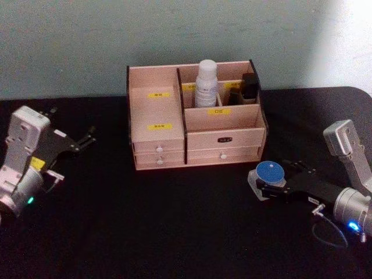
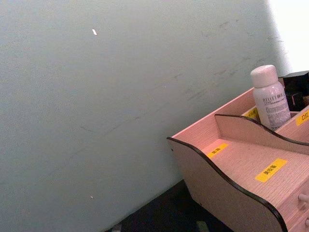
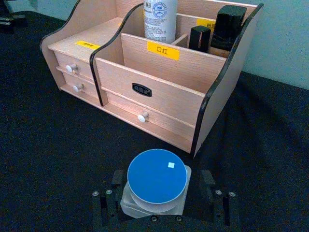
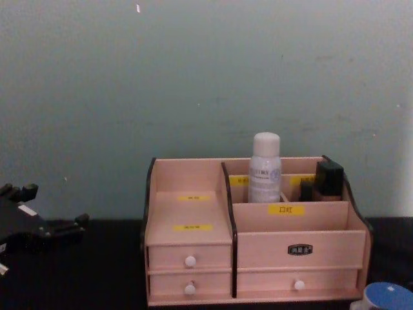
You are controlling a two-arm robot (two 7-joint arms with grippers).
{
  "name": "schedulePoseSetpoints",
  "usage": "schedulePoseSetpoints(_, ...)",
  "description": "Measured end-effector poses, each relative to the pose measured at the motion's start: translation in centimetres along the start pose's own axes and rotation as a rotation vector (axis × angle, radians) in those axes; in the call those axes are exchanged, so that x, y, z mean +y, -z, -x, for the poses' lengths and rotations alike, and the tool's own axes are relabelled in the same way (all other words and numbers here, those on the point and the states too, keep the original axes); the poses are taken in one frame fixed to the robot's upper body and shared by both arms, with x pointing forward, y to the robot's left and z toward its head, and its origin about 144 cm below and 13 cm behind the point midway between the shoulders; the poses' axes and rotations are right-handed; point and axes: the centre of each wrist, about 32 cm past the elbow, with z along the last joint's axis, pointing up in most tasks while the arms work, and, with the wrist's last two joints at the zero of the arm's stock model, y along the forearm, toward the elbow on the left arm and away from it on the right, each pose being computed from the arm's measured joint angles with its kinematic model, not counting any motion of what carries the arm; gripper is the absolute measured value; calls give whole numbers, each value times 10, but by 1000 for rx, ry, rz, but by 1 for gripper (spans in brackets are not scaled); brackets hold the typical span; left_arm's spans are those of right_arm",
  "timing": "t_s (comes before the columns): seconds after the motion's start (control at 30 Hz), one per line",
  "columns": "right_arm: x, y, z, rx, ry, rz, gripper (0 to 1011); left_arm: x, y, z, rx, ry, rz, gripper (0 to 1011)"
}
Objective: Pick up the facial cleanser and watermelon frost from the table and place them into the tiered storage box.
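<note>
Watermelon frost (image 3: 157,178) between right gripper (image 3: 159,203) fingers

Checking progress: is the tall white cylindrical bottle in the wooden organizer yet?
In: the tall white bottle stands upright in a rear compartment of the pinkish wooden organizer.

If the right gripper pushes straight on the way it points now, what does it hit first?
Probably the tiered storage box: the right gripper, open around the watermelon frost, faces its lower front drawer near the right corner. Depth is uncertain.
</note>
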Motion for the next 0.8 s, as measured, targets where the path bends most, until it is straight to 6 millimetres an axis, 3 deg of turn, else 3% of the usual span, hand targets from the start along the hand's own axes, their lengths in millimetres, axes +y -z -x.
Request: schedulePoseSetpoints(0.8,0,0,1,6,-1,1,1003,0,0,0,0,0,0,1001)
